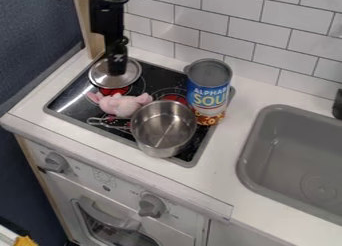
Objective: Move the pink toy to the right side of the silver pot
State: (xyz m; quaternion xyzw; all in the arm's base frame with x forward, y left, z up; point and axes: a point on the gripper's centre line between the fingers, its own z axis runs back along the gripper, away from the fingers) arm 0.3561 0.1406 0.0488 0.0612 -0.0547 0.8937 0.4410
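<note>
One pale-pink, soft-looking toy (120, 105) lies on the stovetop (162, 76), left of one silver pot (163, 127), its long axis roughly left to right; its facing is unclear. One lid (100, 80), one can (208, 85), two knobs (152, 206). Whether the gripper (117, 70) is open or closed cannot be told.

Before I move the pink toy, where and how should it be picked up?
Probably straight from above, across the middle. The pink toy is roundest there, between the bits sticking out at either end, while the silver pot and the lid crowd its sides.
</note>
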